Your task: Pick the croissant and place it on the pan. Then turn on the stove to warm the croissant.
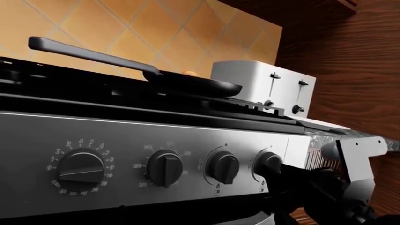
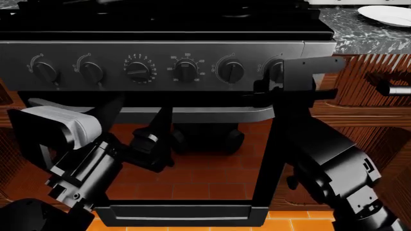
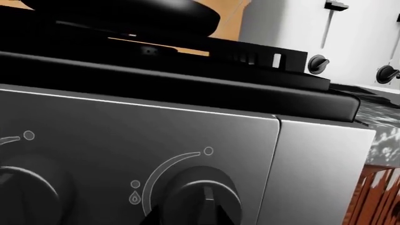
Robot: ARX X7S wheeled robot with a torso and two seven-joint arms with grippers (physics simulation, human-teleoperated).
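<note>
Since the croissant point(image 1: 190, 73) already shows as a golden sliver over the rim of the pan point(image 1: 198, 83), the first half of the job looks done, and attention belongs on the knobs. That pan sits on the stove point(image 1: 144, 140) top with its handle running off toward ten o'clock, out of the arms' way. Behind it at two o'clock stands the toaster point(image 1: 262, 84), unused.

On the front panel the right gripper point(image 2: 277, 72) sits against the last knob point(image 1: 270, 162) at the three o'clock end of the row, presumably the one for the burner under the pan. In the right wrist view that knob fills the lower edge, pointer near upright, so I judge the burner not yet on. Whether the fingers have closed on it I cannot tell; the arm hides them.

The left gripper point(image 2: 156, 139) hangs low before the oven door, at seven o'clock from the knobs, apparently just watching. Its fingers are too dark to read. A plate point(image 2: 386, 14) lies on the counter at one o'clock.
</note>
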